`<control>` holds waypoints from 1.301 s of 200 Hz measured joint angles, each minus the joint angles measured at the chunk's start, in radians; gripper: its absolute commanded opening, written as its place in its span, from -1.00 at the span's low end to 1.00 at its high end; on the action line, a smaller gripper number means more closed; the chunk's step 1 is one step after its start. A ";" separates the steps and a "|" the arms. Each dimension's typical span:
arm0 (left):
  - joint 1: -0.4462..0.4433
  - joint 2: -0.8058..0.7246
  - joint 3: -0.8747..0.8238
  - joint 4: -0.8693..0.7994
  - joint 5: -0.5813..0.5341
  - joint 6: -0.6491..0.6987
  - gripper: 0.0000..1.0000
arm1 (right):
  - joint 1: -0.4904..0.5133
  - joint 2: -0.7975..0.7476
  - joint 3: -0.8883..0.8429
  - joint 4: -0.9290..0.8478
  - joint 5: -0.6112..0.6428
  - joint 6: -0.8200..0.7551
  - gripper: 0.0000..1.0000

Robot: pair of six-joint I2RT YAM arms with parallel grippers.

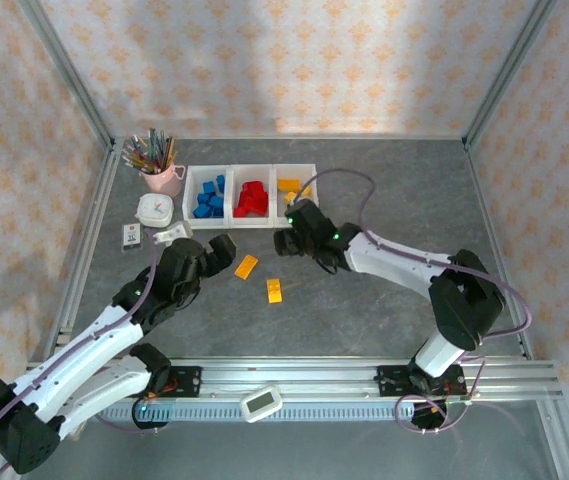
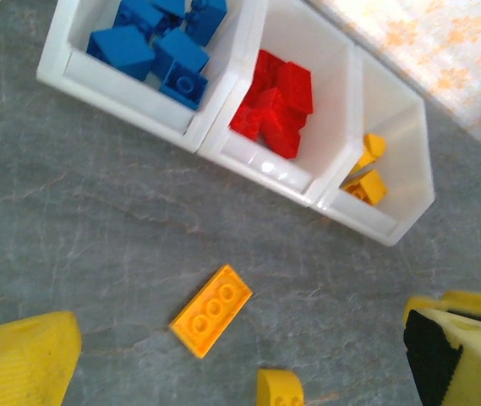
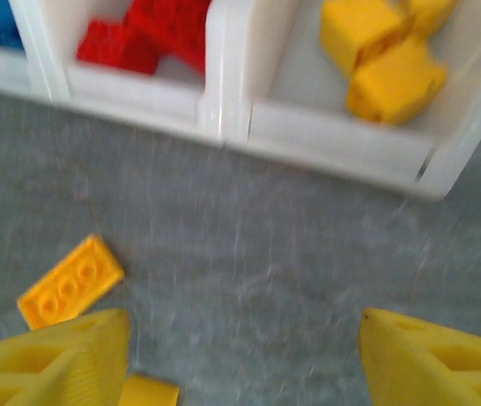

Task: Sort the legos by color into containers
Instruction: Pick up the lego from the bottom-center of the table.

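Note:
Three joined white bins [image 1: 249,222] stand at the back: blue legos [image 1: 209,197] in the left one, red legos [image 1: 252,198] in the middle, yellow legos [image 1: 289,186] in the right. Two more lie loose on the grey table: a flat orange plate [image 1: 246,266] and a yellow-orange brick [image 1: 274,290]. My left gripper [image 1: 219,248] hovers open just left of the plate [image 2: 210,309], with the second brick [image 2: 280,389] at the frame's bottom. My right gripper [image 3: 244,364] is open and empty in front of the yellow bin [image 3: 341,139], the plate [image 3: 71,281] to its left.
A pink cup of pencils [image 1: 159,170] stands left of the bins. Below it sit a round white timer [image 1: 154,209], a small card-like device [image 1: 131,235] and a white block [image 1: 171,233]. A metal rail [image 1: 294,375] runs along the near edge.

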 measured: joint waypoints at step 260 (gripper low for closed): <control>0.000 -0.128 -0.107 -0.097 -0.020 -0.085 0.98 | 0.277 0.207 -0.047 0.030 0.124 0.186 -0.45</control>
